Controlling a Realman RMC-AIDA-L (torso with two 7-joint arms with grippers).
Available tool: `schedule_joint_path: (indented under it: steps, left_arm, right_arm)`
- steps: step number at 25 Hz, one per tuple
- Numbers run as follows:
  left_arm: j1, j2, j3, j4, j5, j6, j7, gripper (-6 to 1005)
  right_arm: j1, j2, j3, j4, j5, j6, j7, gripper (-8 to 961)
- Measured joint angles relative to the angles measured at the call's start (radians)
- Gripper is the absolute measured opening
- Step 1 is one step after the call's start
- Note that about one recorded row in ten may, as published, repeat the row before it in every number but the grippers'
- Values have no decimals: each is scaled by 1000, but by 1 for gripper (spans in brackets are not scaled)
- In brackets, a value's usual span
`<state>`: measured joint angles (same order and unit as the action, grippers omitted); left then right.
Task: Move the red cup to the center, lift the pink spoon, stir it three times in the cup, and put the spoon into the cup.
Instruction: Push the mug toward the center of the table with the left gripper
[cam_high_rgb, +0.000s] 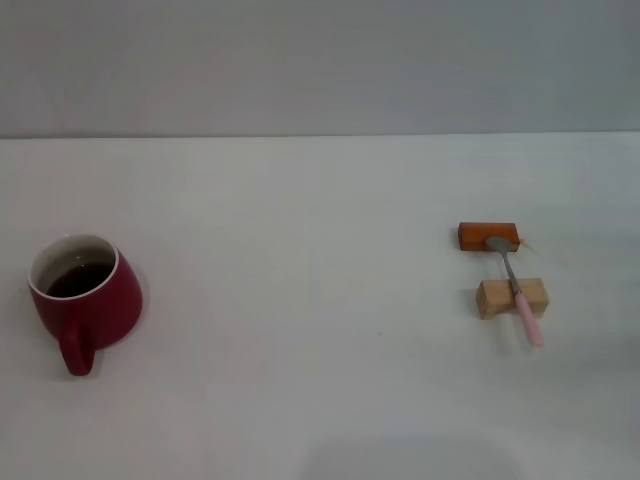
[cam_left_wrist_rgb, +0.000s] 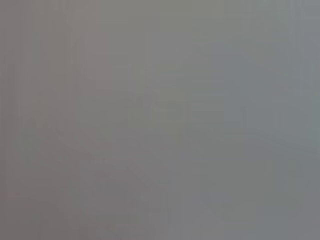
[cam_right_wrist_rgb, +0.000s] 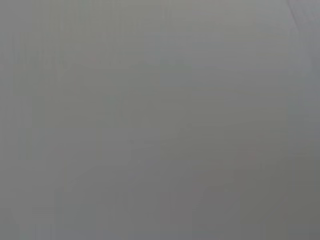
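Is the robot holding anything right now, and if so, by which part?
Nothing is held. No pincer is in view; the red cup stands alone at the table's left, and the pink spoon lies across two wooden blocks at the right, untouched.

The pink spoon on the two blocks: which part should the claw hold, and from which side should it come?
Probably the pale pink handle end of the pink spoon, reached from above on the robot's right. The spoon bridges the orange block and the pale wooden block, and its handle tip sticks out past the pale block, seemingly clear of the table, leaving room for fingers.
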<state>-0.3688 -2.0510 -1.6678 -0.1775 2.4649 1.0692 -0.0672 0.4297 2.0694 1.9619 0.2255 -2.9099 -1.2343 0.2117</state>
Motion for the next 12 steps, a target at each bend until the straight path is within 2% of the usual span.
schedule_joint_path:
  steps: [2,7,12]
  left_arm:
    - [13,-2,3,1,0,0,13,717]
    - [36,0,27,16,4,-2,91,540]
    - [55,3,168,53,47,0,225,311]
  right_arm:
    - [-6,-1,0,1,0,0,0,713]
    - [-20,-2,0,3,0,0,0,713]
    - [-23,-5,0,0,0,-1,-5,714]
